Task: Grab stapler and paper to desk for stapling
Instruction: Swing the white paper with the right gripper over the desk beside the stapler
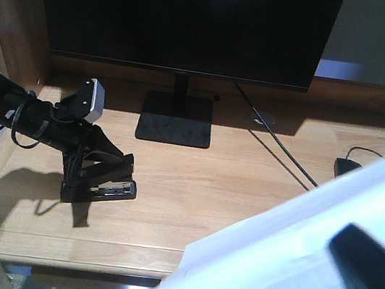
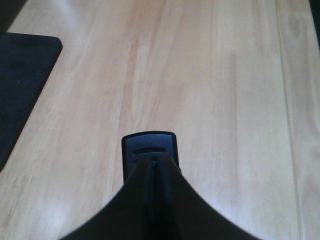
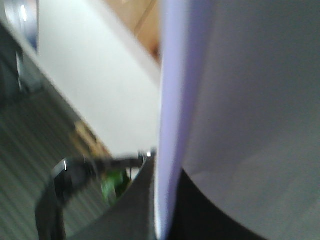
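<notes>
Stapler (image 1: 101,183): black, resting on the left front part of the table (image 1: 207,191), its upper arm standing slightly raised over its lower part. In the left wrist view the blunt front end of the stapler (image 2: 150,149) is showing just ahead of the fingers (image 2: 125,210).
Left arm (image 1: 7,111): reaching in low from the left edge of the table (image 2: 225,75) and carrying a grey wrist camera (image 1: 94,99).
Left jaws: clenching the stapler from behind, the two fingers meeting along a thin seam.
Paper (image 1: 267,274): white sheet, tilting up across the lower right of the front view and covering the right front corner of the table. Whether it is touching the wood cannot be told. In the right wrist view the paper (image 3: 250,100) is showing blurred and very close.
Right jaws: grasping the paper, one of the dark fingers (image 1: 370,272) lying over the right side of the sheet.
Monitor (image 1: 183,18): dark screen, standing at the back on a flat black base (image 1: 176,118).
Cable (image 1: 283,150): black, running diagonally from behind the base toward the edge of the paper.
Mouse (image 1: 347,167): black, sitting at the far right of the table, near the upper edge of the paper.
</notes>
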Available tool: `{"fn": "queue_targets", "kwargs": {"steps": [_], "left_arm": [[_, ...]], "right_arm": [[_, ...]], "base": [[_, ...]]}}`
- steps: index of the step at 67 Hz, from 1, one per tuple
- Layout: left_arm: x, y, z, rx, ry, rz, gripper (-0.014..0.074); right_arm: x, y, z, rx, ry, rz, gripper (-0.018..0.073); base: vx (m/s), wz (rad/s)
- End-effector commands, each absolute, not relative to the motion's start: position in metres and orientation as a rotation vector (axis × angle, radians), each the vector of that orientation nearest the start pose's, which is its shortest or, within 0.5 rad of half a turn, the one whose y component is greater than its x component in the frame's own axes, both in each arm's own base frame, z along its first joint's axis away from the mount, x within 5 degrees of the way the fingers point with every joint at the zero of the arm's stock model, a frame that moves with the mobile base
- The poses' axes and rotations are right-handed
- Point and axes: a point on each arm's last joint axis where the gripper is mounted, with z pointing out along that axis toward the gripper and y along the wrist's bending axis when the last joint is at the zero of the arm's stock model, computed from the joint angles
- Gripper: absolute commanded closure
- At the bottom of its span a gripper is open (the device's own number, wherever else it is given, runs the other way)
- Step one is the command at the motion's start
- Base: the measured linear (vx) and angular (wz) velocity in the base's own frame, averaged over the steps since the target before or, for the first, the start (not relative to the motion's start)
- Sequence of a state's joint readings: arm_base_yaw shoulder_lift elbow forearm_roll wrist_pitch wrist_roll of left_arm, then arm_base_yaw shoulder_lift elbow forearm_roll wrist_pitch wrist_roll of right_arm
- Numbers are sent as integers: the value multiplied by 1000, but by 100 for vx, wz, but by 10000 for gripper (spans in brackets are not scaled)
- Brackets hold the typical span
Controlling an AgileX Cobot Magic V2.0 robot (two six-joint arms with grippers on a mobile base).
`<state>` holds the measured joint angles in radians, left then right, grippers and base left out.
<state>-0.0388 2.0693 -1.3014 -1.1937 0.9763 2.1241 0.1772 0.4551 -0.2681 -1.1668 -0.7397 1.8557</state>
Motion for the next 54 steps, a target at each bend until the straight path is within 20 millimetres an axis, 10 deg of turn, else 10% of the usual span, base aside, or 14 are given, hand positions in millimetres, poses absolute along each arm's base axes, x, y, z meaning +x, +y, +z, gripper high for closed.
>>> {"fn": "queue_targets", "kwargs": {"steps": [1,24,54], "left_arm": [[399,-90,190,1422,1672,-651,603],[399,-90,190,1422,1672,-651,603],[399,-90,190,1422,1672,-651,603]], "right_arm": [[79,80,311,-315,1626,1221,564],[116,95,333,-565,1816,1187,564],[177,138,306,-615,2015,1208,564]], "base": [[0,0],[0,0],[0,0]]}}
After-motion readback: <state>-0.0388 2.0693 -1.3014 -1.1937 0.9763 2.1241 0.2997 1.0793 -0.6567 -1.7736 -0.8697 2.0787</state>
